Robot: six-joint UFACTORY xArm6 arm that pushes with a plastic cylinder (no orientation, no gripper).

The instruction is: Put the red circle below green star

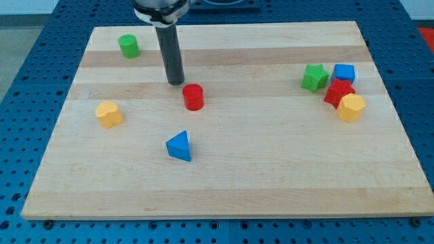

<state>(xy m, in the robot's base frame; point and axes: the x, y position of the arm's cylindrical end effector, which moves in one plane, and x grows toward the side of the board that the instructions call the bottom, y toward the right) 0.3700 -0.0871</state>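
Observation:
The red circle (193, 97) is a small red cylinder left of the board's middle. The green star (314, 77) lies far to the view's right, in a cluster with other blocks. My tip (175, 83) rests on the board just up and to the left of the red circle, very close to it; I cannot tell whether it touches. The dark rod rises from there to the view's top.
Wooden board (224, 190) on a blue table. Blue cube (344, 72), red block (338, 91) and yellow hexagon (351, 107) crowd the green star's right and lower right. Green cylinder (129, 46) top left, yellow block (108, 114) at left, blue triangle (180, 146) below the red circle.

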